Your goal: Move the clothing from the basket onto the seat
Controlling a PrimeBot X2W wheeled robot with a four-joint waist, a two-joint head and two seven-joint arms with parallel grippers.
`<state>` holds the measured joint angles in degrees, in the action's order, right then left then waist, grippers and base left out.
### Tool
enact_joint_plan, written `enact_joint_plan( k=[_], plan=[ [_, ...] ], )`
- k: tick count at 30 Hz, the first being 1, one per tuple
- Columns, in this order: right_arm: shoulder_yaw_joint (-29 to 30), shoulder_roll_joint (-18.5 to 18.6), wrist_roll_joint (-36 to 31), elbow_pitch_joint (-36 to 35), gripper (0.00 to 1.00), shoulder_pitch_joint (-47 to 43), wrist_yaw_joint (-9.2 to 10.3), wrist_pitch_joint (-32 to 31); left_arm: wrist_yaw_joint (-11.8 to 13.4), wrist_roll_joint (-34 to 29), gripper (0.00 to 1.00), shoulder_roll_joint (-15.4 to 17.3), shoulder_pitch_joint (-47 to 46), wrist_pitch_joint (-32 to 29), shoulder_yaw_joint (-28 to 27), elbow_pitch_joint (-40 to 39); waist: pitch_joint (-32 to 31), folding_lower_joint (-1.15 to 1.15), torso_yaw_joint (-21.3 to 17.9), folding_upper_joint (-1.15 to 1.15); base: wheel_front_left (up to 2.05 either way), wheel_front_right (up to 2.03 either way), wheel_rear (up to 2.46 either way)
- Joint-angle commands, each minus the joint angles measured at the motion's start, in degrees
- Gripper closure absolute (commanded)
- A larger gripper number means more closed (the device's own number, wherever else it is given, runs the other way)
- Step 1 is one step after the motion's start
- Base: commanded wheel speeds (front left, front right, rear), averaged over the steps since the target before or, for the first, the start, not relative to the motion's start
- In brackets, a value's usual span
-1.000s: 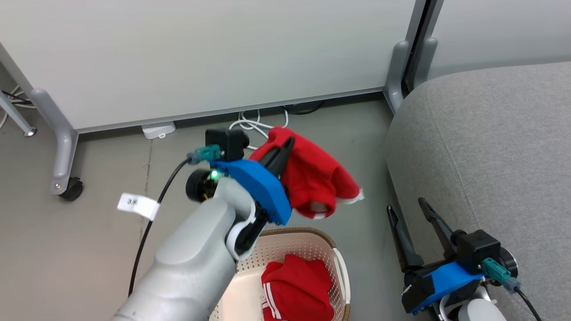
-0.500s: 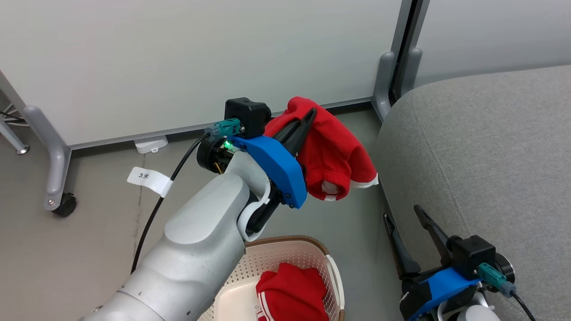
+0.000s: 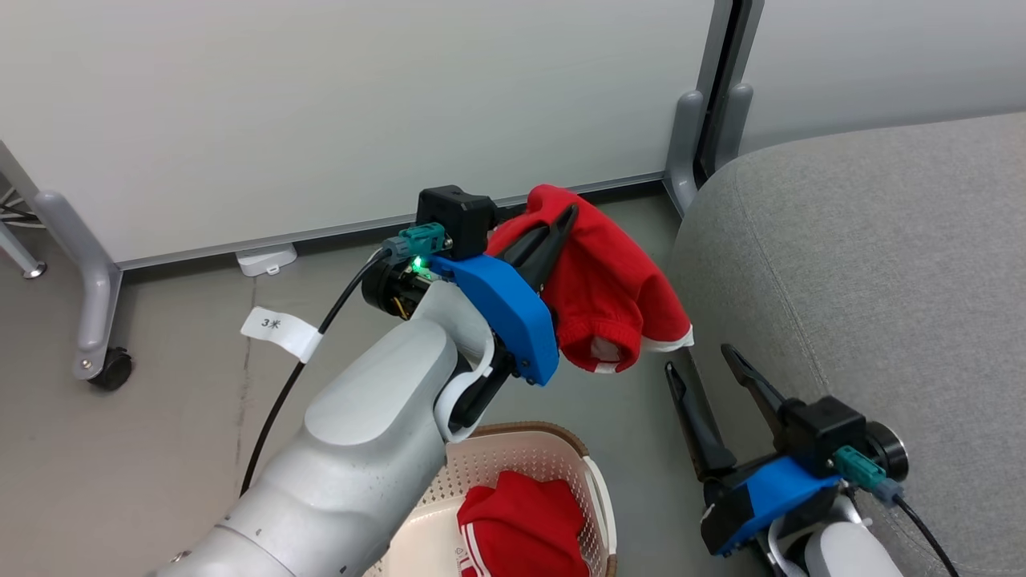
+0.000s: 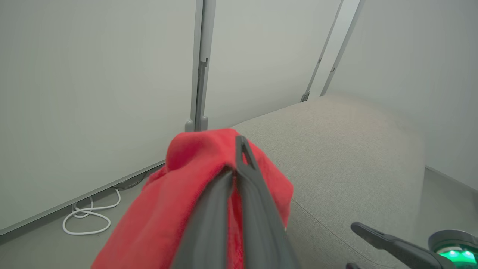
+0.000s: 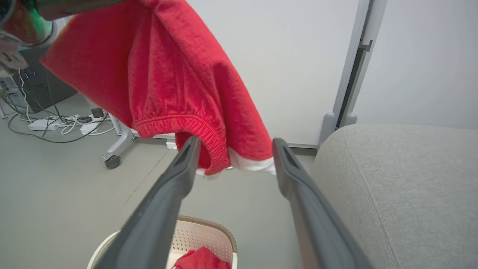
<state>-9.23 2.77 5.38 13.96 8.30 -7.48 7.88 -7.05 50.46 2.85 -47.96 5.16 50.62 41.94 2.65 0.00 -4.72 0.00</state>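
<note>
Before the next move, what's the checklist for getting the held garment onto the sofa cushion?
1. Grip: left gripper is shut on the bright red white-trimmed fabric garment: ok.
2. Garment lifted out of the oval cream-white perforated plastic basket: ok.
3. Garment above the grey fabric sofa cushion: not ok, it hangs over the floor beside the cushion's edge.
4. Right gripper open and holding nothing: ok.
5. Right gripper apart from the hanging garment: cannot tell, the fabric hangs close above it.
6. Basket emptied: not ok, the second red garment lies inside.
</note>
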Motion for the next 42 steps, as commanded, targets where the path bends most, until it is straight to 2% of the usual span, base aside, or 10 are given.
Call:
enact_joint_plan(
  k=[1, 7, 13, 26, 27, 28, 42],
  plan=[
    [-0.5, 0.2, -0.9, 0.1, 0.0, 1.9, -0.03, -0.8, 0.2, 0.2, 1.0, 0.1, 0.6, 0.3, 0.4, -0.5, 0.1, 0.0, 0.2, 0.0, 0.0, 0.0, 0.0],
    [-1.7, 0.2, -2.1, 3.5, 0.0, 7.3, -0.03, -3.4, 0.4, 0.5, 1.0, 0.1, 0.5, 0.1, 1.9, -1.6, 0.5, 0.0, 0.8, 0.0, 0.0, 0.0, 0.0],
    [-3.0, 0.2, 0.5, 10.7, 0.0, 13.0, -0.03, -5.7, 0.6, 1.4, 1.0, 0.1, 0.1, -0.2, 3.4, -3.1, 0.9, 0.0, 1.9, 0.0, 0.0, 0.0, 0.0],
    [-7.9, 0.2, 5.2, 24.0, 0.0, 23.1, -0.03, -2.7, 1.0, 3.2, 1.0, 0.0, -1.1, -0.8, 6.7, -5.5, 0.9, 0.0, 3.8, 0.0, 0.0, 0.0, 0.0],
    [-8.4, 0.2, 5.8, 24.7, 0.07, 23.5, -0.03, -2.7, 1.0, 3.3, 1.0, 0.1, -1.1, -0.8, 6.9, -5.5, 0.9, 0.0, 3.9, 0.0, 0.0, 0.0, 0.0],
    [-8.8, 0.2, 6.1, 25.5, 1.0, 23.9, -0.03, -2.6, 1.0, 3.5, 1.0, 0.1, -1.1, -0.7, 7.0, -5.6, 0.8, 0.0, 4.0, 0.0, 0.0, 0.0, 0.0],
    [-10.9, 0.2, 8.6, 31.0, 1.0, 25.9, -0.03, -0.2, 1.5, 4.5, 1.0, 0.1, -1.9, 0.4, 7.9, -4.2, 0.4, 0.0, 4.0, 0.0, 0.0, 0.0, 0.0]
  ],
)
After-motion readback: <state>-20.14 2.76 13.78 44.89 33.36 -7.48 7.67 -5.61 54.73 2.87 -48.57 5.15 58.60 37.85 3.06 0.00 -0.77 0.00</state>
